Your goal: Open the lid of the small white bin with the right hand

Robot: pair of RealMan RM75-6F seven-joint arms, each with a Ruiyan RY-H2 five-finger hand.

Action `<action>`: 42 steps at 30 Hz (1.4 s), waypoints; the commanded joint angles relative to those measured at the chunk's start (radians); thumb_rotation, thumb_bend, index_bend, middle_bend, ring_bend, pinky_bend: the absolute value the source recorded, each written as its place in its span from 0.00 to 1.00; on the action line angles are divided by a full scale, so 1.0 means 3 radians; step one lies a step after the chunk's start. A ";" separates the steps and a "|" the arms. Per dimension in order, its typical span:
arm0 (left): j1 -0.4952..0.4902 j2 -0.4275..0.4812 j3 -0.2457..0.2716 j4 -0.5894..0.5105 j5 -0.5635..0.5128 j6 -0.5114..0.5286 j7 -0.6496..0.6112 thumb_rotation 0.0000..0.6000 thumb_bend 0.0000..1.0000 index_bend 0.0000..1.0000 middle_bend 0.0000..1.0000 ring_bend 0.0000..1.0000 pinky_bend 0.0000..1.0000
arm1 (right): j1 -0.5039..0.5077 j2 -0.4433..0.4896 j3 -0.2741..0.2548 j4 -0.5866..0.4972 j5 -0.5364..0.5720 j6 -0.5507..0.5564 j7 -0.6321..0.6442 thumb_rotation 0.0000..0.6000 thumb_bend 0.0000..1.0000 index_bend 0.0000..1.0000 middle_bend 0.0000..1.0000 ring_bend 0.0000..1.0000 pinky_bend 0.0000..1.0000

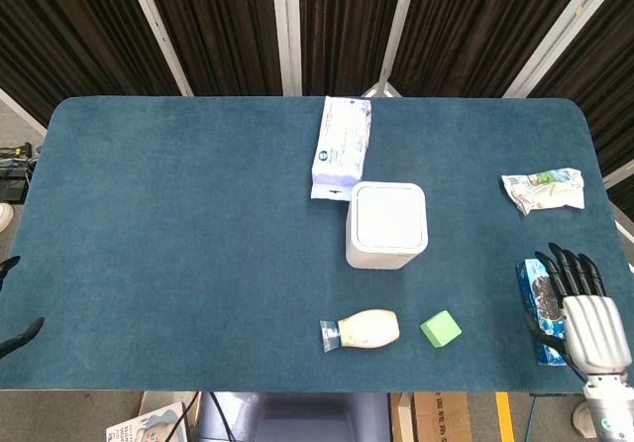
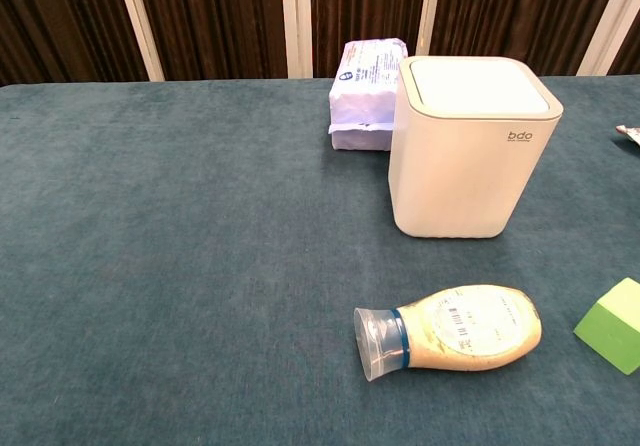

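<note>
Approach step: your right hand [image 1: 584, 313], empty with fingers spread, must reach across to the closed bin lid [image 1: 388, 215].

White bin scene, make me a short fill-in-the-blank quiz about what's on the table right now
1. The lid of the white bin is ___.
2. The sauce bottle lies on its ___.
3. The cube beside the bottle is ___.
4. The right hand partly covers the ___ cookie box.

Missing words: closed; side; green; blue
</note>
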 commanded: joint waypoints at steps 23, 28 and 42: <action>0.0029 0.0002 -0.0063 0.0010 -0.0072 0.0086 -0.0112 1.00 0.07 0.19 0.04 0.00 0.00 | 0.1145 -0.0294 0.0485 -0.1189 0.1345 -0.0979 -0.1989 1.00 0.29 0.12 0.00 0.03 0.01; 0.0035 0.0020 -0.0068 0.0007 -0.0087 0.0087 -0.0143 1.00 0.07 0.19 0.04 0.00 0.00 | 0.1299 -0.0509 0.0515 -0.1190 0.1595 -0.0910 -0.2255 1.00 0.29 0.14 0.00 0.03 0.01; 0.0049 0.0042 -0.0082 0.0011 -0.0097 0.0114 -0.0229 1.00 0.07 0.19 0.04 0.00 0.00 | 0.1487 -0.0769 0.0369 -0.1142 0.1779 -0.0771 -0.2454 1.00 0.29 0.20 0.00 0.03 0.01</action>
